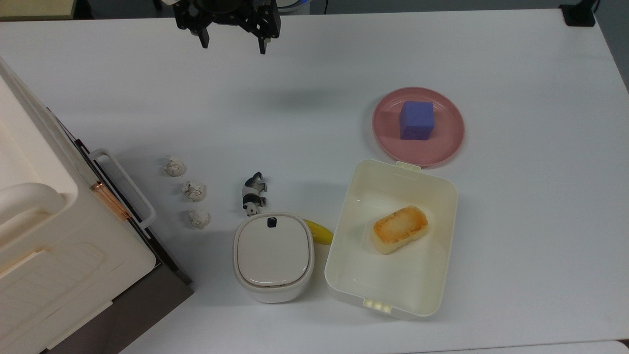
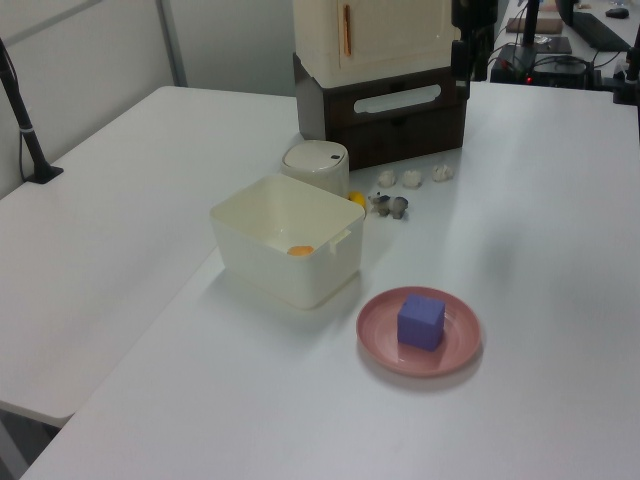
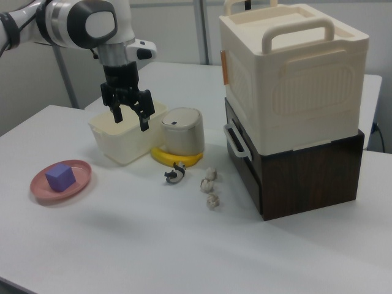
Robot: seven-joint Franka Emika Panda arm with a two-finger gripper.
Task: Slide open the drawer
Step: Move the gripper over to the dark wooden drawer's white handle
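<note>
The drawer (image 3: 245, 171) is the dark brown bottom section under the cream cabinet (image 3: 294, 79), and its front sits flush and shut. Its white loop handle (image 1: 130, 189) faces the table's middle and shows again as the handle (image 3: 235, 143) in the right view. In the left view the drawer front (image 2: 410, 125) stands at the far end of the table. My gripper (image 1: 233, 44) hangs open above the table at the top view's upper edge, well away from the handle. In the right view the gripper (image 3: 130, 117) is in front of the lunch box, holding nothing.
Three crumpled paper balls (image 1: 194, 191) lie just in front of the handle. Beyond them are a panda figurine (image 1: 253, 194), a white lidded bin (image 1: 273, 253), a banana (image 1: 319, 231), an open lunch box (image 1: 339, 241) holding bread, and a pink plate (image 1: 449, 142) with a purple cube (image 1: 416, 120).
</note>
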